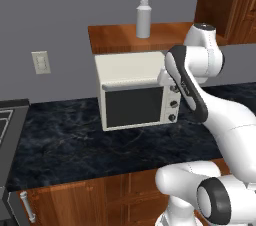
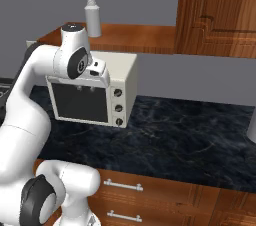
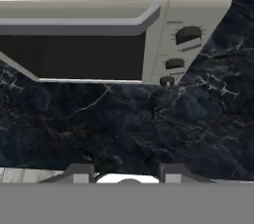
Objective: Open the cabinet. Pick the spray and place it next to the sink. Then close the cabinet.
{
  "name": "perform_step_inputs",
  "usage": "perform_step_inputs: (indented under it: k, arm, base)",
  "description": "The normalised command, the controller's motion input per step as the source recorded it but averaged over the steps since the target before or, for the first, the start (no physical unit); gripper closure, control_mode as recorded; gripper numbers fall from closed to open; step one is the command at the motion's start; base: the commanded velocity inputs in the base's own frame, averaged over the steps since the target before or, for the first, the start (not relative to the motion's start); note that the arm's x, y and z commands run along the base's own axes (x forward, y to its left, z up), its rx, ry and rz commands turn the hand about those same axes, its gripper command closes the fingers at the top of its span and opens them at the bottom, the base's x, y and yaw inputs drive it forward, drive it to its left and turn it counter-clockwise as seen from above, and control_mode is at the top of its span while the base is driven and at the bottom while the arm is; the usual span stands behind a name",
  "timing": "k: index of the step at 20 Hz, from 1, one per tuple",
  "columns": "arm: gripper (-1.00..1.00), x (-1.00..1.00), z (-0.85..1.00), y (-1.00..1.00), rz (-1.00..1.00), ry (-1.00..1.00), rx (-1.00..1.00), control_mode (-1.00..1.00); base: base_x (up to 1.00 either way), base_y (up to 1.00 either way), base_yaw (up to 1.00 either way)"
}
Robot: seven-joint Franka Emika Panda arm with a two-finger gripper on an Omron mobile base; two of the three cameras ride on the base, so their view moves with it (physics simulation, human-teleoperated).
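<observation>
The spray [image 1: 143, 15] [image 2: 92, 15], a pale grey bottle with a blue-and-white trigger, stands upright on the floor of the cabinet [image 1: 150, 39] [image 2: 135, 37], above the microwave. The neighbouring cabinet's panelled door [image 2: 217, 12] [image 1: 227, 0], to the right, is closed. My gripper [image 3: 126, 172] hangs in front of the microwave's upper front edge, well below the spray, and points down at the counter. Its fingertips [image 3: 79, 172] stand apart with nothing between them. A sliver of the stove [image 1: 4, 120] shows at the far left edge of the counter.
A cream microwave [image 1: 135, 90] [image 2: 95, 95] [image 3: 124, 15] sits on the black marble counter [image 1: 75, 145] [image 2: 190, 135] right under the cabinet. A wall switch [image 1: 41, 62] is to its left. Base cabinets with silver handles [image 2: 122, 186] run below. A pale object [image 2: 252, 122] stands at the right edge.
</observation>
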Motion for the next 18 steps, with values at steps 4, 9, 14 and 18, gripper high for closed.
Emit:
perform_step_inputs:
  k: [4, 9, 14, 18]
  arm:
    - [-1.00, -0.05, 0.00, 0.00, 0.00, -0.10, 0.00, -1.00]
    - [-1.00, -0.10, 0.09, 0.07, 0.00, -0.27, 0.00, -1.00]
    - [-1.00, -0.01, 0.27, 0.18, 0.00, -0.18, 0.00, -1.00]
    - [-1.00, 0.00, 0.31, 0.20, 0.05, -0.16, -0.01, -1.00]
  base:
    - [0.00, 0.00, 0.00]
    - [0.00, 0.00, 0.00]
    - [0.00, 0.00, 0.00]
    - [0.00, 0.00, 0.00]
